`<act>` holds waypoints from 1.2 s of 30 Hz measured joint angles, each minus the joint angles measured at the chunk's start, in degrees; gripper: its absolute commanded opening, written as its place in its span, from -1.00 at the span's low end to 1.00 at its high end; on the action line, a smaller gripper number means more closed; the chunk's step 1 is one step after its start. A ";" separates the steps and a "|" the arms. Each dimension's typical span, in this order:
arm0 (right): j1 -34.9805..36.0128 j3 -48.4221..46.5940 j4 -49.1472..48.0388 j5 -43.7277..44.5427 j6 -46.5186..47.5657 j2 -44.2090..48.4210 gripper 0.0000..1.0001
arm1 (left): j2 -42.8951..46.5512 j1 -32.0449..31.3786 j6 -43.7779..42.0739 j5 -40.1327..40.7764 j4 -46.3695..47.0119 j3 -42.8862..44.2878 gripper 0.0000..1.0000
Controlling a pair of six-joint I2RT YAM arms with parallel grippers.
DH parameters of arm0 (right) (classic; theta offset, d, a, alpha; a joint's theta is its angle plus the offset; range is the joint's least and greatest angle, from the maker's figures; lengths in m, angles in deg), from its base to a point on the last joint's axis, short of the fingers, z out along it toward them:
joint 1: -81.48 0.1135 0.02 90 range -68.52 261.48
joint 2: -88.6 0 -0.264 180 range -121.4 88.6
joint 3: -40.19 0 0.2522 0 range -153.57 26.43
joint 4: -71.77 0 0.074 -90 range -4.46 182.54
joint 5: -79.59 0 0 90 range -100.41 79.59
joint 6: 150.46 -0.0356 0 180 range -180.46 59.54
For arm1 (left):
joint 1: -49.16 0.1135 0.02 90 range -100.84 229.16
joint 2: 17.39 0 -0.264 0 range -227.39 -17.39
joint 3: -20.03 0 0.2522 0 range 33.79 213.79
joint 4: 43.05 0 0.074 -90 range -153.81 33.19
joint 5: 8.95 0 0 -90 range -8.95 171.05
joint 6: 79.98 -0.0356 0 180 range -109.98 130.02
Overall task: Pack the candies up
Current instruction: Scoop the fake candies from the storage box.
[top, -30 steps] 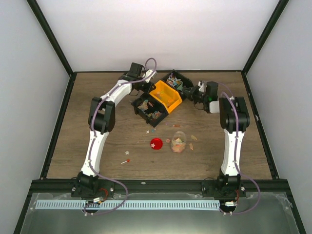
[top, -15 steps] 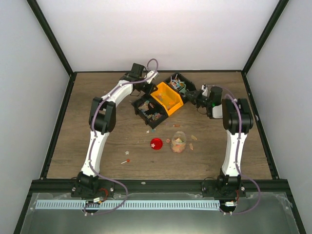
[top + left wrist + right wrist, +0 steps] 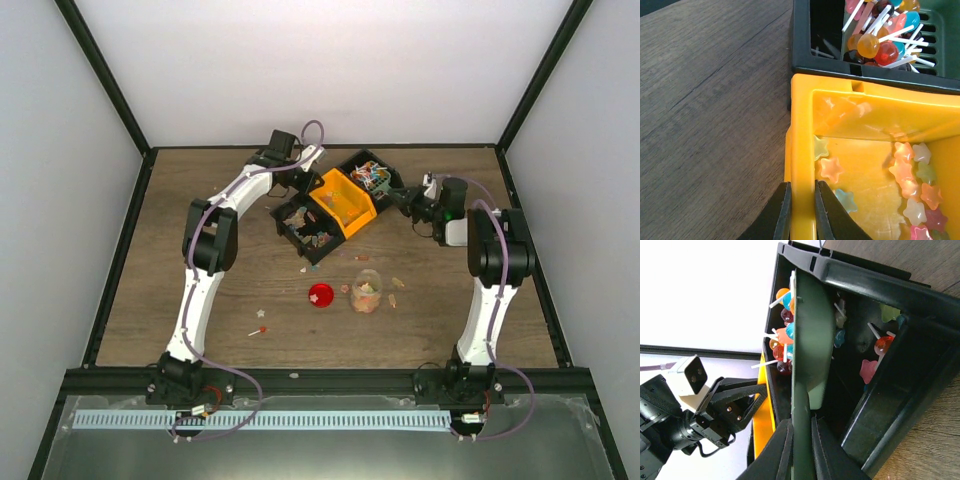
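On the tabletop (image 3: pixel 420 330), the jar (image 3: pixel 367 274) is only partly filled with candies (image 3: pixel 366 293); most sit in the yellow bin (image 3: pixel 850 115) and black bin (image 3: pixel 800 40), some loose. The left fingers (image 3: pixel 780 215) pinch the yellow bin's wall; the right fingers (image 3: pixel 781 450) clamp the green scoop (image 3: pixel 807 330).

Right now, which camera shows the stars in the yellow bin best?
Left wrist: the stars lie close up, shapes and colours clear. Top view shows only specks in the bin. Right wrist shows just a sliver of bin, not its stars.

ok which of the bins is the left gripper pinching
The yellow bin with star candies: the left gripper is shut on its side wall. The black bin holds lollipops.
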 measured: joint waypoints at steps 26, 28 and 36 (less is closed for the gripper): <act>-0.83 1.25 0.09 -4.72 -4.63 2.29 -0.99 | 2.29 -0.42 1.20 1.18 6.01 -6.47 -0.50; -1.05 1.25 -0.20 -5.11 -5.44 2.29 -0.99 | 2.34 -0.42 1.20 1.31 6.01 -6.51 -0.46; -2.29 2.60 -2.95 -6.88 -7.82 2.82 -0.99 | 2.34 -0.37 1.31 1.55 6.19 -6.58 -0.44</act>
